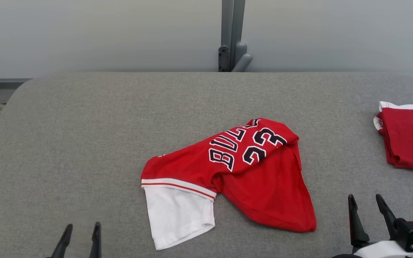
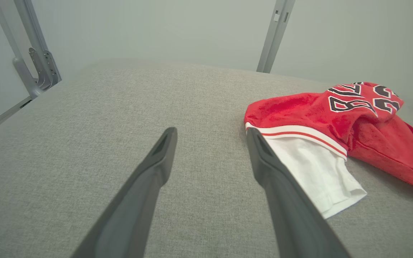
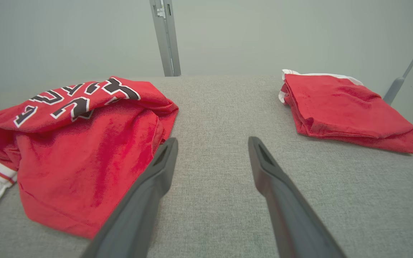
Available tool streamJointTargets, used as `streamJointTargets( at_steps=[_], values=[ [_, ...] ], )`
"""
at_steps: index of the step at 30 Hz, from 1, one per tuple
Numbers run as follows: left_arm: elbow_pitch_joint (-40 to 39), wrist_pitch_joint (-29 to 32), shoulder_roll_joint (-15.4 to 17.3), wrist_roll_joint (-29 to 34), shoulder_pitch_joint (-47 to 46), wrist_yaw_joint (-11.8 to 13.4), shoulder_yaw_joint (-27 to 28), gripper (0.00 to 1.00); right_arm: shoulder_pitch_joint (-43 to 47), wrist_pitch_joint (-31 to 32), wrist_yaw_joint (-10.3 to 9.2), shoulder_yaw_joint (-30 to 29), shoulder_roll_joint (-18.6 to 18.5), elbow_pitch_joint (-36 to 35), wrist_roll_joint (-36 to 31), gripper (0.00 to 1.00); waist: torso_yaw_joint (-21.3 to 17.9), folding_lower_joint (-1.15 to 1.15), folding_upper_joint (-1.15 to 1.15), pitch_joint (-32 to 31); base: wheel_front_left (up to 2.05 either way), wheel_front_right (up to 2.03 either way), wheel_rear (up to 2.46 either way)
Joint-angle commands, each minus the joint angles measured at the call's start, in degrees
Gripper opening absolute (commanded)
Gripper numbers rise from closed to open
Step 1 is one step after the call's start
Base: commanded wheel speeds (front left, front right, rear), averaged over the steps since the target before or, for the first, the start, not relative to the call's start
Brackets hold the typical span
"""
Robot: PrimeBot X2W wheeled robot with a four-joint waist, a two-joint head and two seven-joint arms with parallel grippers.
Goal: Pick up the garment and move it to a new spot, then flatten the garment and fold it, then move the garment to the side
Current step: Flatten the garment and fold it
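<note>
A crumpled red jersey with a white sleeve [image 1: 235, 172] lies on the grey padded table [image 1: 84, 125], ahead of and between the left gripper [image 1: 83, 225] and right gripper [image 1: 364, 196], both spread and empty. It looks light and floppy; I'd pinch its near edges.

from my console the worktop [image 1: 84, 125] reads as grey woven cloth, matt and slightly coarse. the garment [image 1: 264, 186] near its middle is soft red knit, matt, with a smoother white cloth panel and flat printed lettering (black edged in white). the folded red cloth [image 1: 411, 139] at the right edge looks like the same fabric. the left gripper [image 1: 83, 225] and right gripper [image 1: 365, 197] look like dark matt plastic. the post [image 1: 232, 32] past the far edge i take for grey painted metal.
</note>
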Motion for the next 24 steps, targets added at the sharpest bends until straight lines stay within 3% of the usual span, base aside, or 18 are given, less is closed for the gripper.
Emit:
streamJointTargets(
  at_steps=[1, 4, 7, 15, 24],
  values=[
    [0.5, 0.01, 0.34, -0.47, -0.85, -0.17, 1.11, 1.0, -1.31, -0.07, -0.07, 0.5, -0.17, -1.02, 0.9, 1.0, -0.16, 0.0, 0.0, 0.2, 0.0, 0.0, 0.0],
    [-0.35, 2.09, 0.71, -1.04, -2.51, 0.2, 0.81, 1.0, -1.77, -0.07, -0.06, 4.0, -0.07, -0.48, 1.25, 1.0, -0.21, 0.0, 0.0, 0.55, 0.0, 0.0, 0.0],
    [-2.7, 8.88, 1.71, -0.88, -3.42, 0.17, -1.21, 1.0, -3.24, 2.83, -0.08, 8.57, -1.14, 1.68, 0.17, 1.0, -0.25, 0.0, 0.0, 0.88, 0.0, 0.0, 0.0],
    [-4.37, 24.2, -3.71, -6.73, -6.2, 2.23, -5.92, 1.0, -4.36, 16.05, -0.07, 13.0, -2.77, 4.29, 0.56, 1.0, 0.29, 0.0, 0.0, 4.01, 0.0, 0.0, 0.0],
    [0.92, 26.58, -4.68, -6.8, -10.74, 2.12, -9.78, 1.0, -7.9, 19.5, -0.07, 14.86, -2.23, 8.49, -1.14, 1.0, 0.19, 0.0, 0.0, 8.04, 0.0, 0.0, 0.0]
  ],
)
